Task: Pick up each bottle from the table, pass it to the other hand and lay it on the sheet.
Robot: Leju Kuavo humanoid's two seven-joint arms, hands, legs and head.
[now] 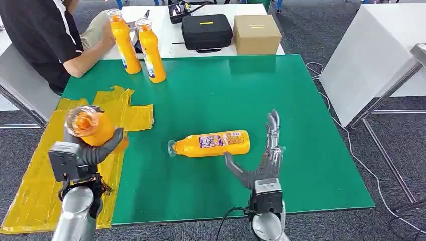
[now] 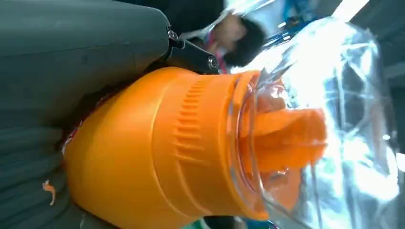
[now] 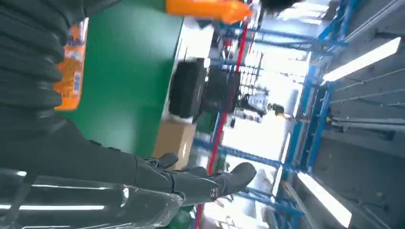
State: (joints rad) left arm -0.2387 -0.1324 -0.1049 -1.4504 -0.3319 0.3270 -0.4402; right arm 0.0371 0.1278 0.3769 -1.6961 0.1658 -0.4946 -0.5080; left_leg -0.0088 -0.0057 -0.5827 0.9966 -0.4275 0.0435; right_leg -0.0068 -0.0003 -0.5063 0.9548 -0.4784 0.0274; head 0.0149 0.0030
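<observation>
My left hand (image 1: 90, 150) grips an orange bottle (image 1: 90, 126) with a clear cap, held above the yellow sheet (image 1: 40, 170) at the table's left side. The left wrist view shows that bottle (image 2: 167, 152) close up in the grip. A second orange bottle (image 1: 211, 143) lies on its side on the green table (image 1: 226, 90), cap pointing left. My right hand (image 1: 263, 160) stands just right of it with its fingers spread, holding nothing. Two more orange bottles (image 1: 125, 42) (image 1: 150, 50) stand upright at the far left.
A person (image 1: 45, 35) sits at the far left with a hand by the upright bottles. A black case (image 1: 206, 31) and a cardboard box (image 1: 256, 33) rest on a white table behind. Another white table (image 1: 371, 55) stands to the right.
</observation>
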